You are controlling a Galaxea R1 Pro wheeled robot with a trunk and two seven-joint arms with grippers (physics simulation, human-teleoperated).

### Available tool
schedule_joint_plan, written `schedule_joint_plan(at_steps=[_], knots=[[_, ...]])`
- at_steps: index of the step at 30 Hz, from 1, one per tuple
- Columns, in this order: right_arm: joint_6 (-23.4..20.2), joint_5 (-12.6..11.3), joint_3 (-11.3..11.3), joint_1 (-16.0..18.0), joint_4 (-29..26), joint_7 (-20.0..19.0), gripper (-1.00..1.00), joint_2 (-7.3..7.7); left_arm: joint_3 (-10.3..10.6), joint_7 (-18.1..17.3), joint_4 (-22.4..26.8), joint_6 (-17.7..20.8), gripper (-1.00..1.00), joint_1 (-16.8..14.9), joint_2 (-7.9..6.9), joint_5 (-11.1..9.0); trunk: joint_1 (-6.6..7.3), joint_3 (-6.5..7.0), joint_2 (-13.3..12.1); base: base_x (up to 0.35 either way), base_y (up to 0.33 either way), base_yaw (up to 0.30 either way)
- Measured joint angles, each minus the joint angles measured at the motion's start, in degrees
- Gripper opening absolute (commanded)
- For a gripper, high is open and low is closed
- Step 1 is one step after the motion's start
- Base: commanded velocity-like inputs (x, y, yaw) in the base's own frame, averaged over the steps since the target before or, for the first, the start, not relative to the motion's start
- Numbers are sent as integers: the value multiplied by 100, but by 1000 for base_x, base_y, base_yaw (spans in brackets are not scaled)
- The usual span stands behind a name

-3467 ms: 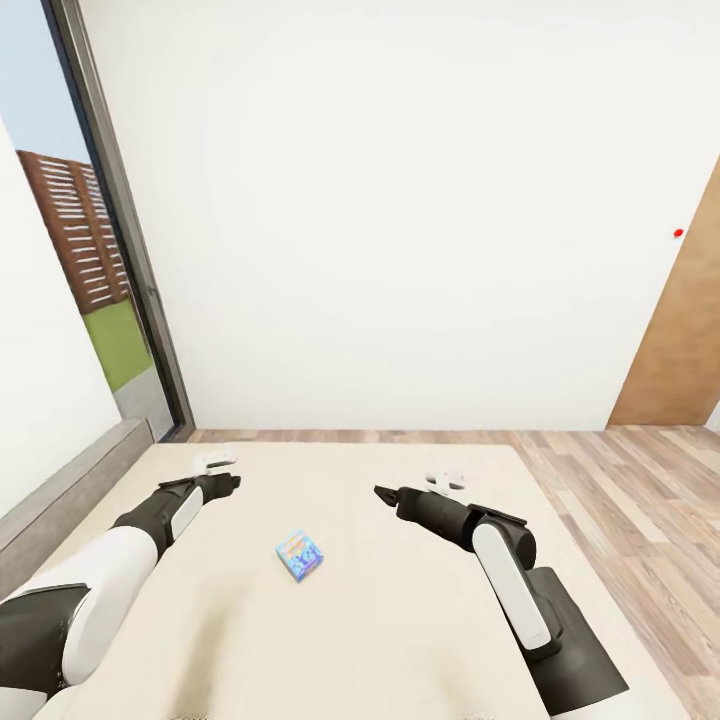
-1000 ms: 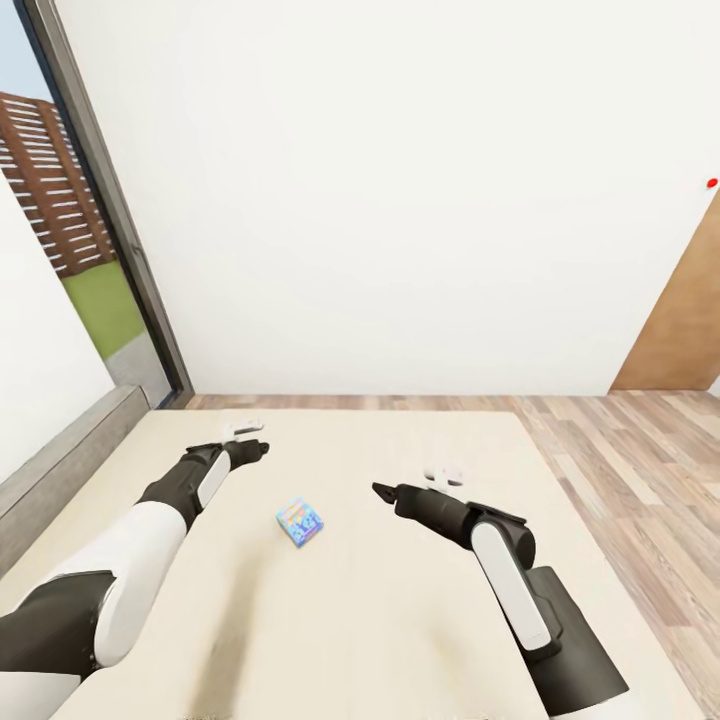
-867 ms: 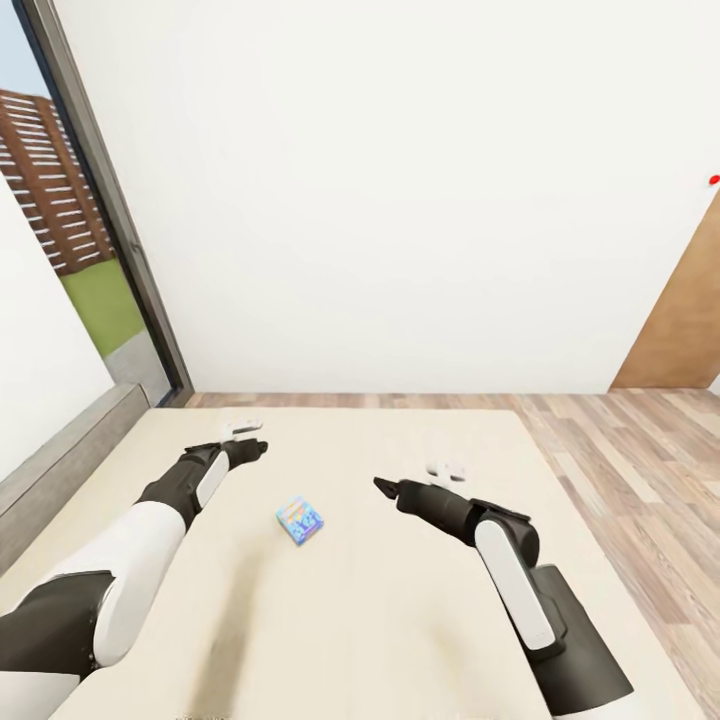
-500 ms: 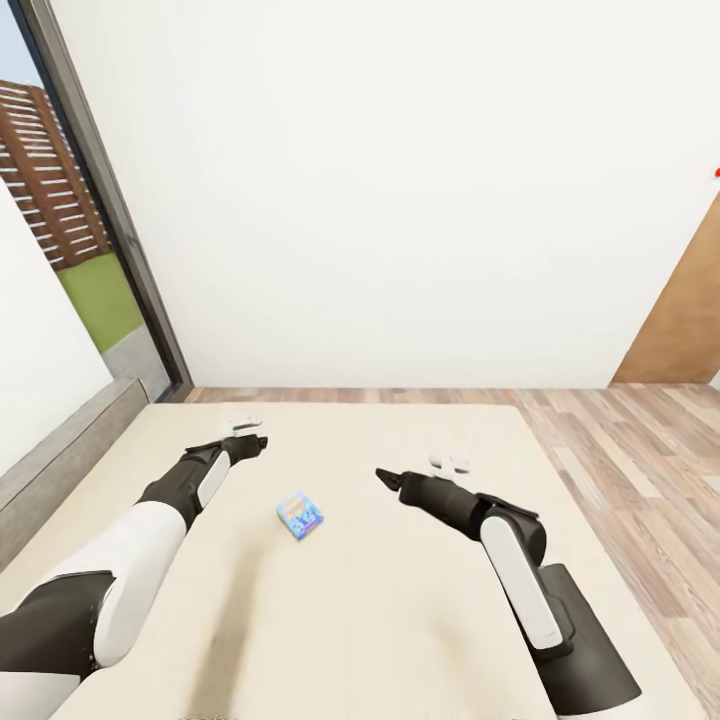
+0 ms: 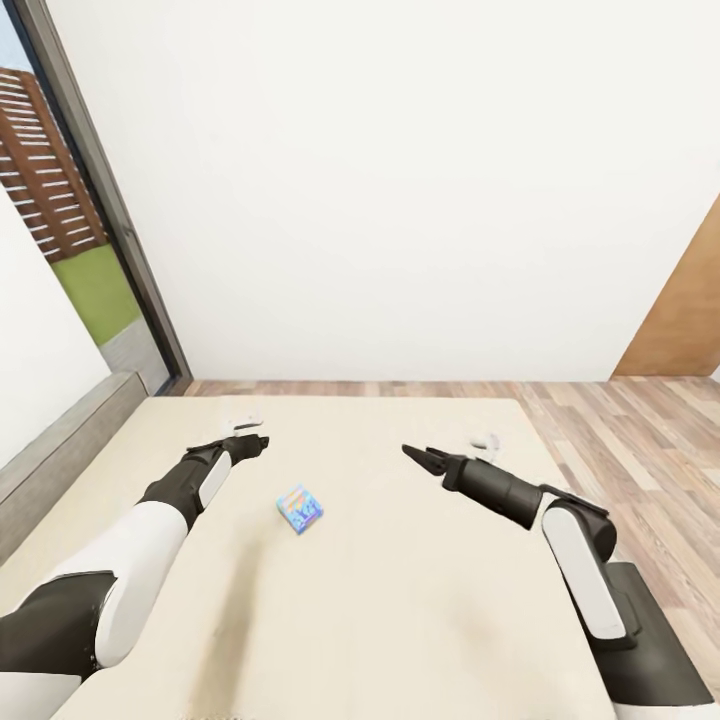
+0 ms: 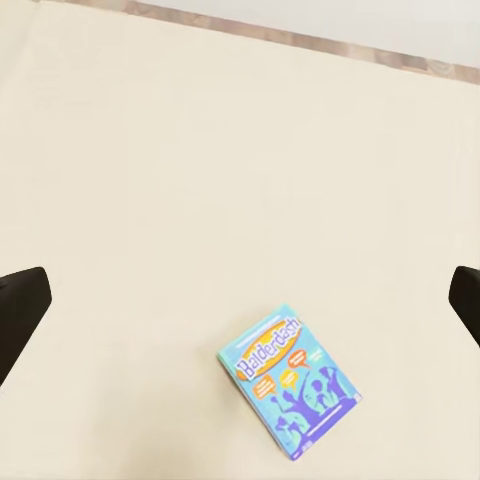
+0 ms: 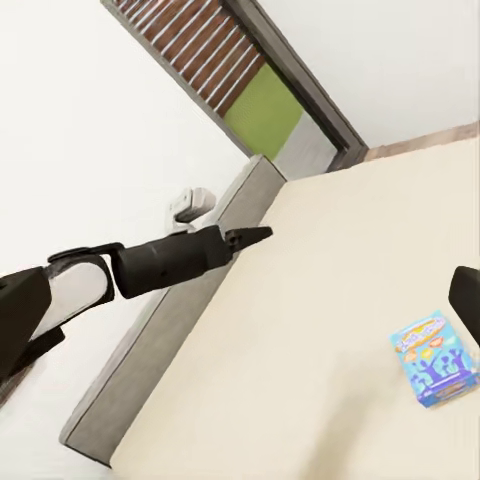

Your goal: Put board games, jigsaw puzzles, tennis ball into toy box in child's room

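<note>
On the bed (image 5: 400, 600), plain beige, small blue board game (image 5: 299, 509) lies flat between both arms, untouched. Left gripper (image 5: 259, 441) hovers beside it, jaws spread wide per left wrist view (image 6: 288, 378). Right gripper (image 5: 412, 455) near; jaws open. Risk: thin box on soft mattress, so fingers may push it away or dig into bedding instead of catching its edges.

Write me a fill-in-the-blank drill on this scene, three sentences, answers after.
1. The small blue board game lies flat on the beige ____.
2. In the head view it sits between the left gripper and the ____ gripper.
3. The left wrist view shows the fingertips spread wide, so that gripper is ____.

Answers: bed; right; open
</note>
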State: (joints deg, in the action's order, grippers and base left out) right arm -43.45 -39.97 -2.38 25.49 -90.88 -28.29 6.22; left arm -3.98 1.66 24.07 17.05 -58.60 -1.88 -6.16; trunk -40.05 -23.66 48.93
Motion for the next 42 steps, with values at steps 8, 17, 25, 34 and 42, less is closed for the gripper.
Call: schedule_joint_plan(at_steps=[8, 17, 25, 34, 42], knots=[[33, 38, 380, -156, 58, -467, 100, 52, -31, -7, 0, -13, 100, 0, -26, -5, 0, -76, 0, 0, 0, 0], [36, 47, 423, -171, 72, -486, 100, 50, -6, -7, 0, -18, 100, 0, -23, -8, 0, -161, 0, 0, 0, 0], [21, 19, 505, -171, 79, -507, 100, 55, -9, -7, 0, -7, 100, 0, 16, -1, 0, -236, 0, 0, 0, 0], [13, -13, 562, -171, 77, -520, 100, 55, -3, -7, 0, 12, 100, 0, 14, 0, 0, -321, 0, 0, 0, 0], [-11, -30, 662, -175, 79, -696, 100, 62, -4, -7, 0, 9, 100, 0, 20, 0, 0, -397, 0, 0, 0, 0]])
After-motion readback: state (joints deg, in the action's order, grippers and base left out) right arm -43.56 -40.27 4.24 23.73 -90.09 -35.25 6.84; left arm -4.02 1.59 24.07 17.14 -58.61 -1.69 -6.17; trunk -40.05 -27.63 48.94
